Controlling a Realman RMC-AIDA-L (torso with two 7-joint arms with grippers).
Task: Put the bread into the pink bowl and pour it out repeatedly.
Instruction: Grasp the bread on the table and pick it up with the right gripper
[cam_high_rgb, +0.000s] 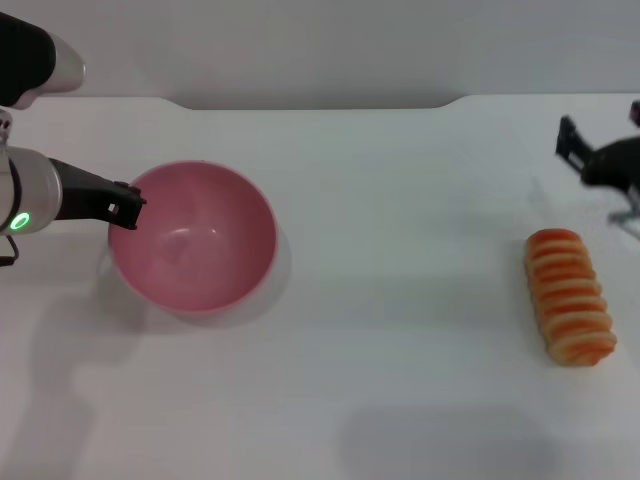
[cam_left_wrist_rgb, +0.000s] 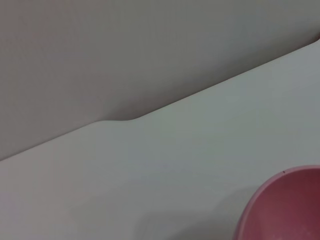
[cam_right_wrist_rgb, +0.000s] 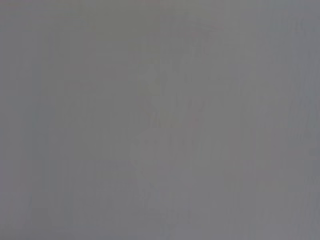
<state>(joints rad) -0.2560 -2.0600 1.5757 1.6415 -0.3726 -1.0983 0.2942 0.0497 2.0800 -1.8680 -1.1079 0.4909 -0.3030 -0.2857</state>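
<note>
Bowl (cam_high_rgb: 193, 237) is upright and empty above the counter (cam_high_rgb: 400, 330), left side, w/ the left gripper (cam_high_rgb: 128, 208) at its left rim, prob. clamped on the rim, though the grip can't be made out for certain. Bread (cam_high_rgb: 569, 296) lies on the counter well apart to the right, just in front of the right gripper (cam_high_rgb: 590, 160), which is open. Looks like the loading step is next: right gripper needs to drop onto the bread, grasp across it and carry it to the bowl.

R wrist view: plain grey surface (cam_right_wrist_rgb: 160, 120) fills frame, no obj or fingers discernible.
</note>
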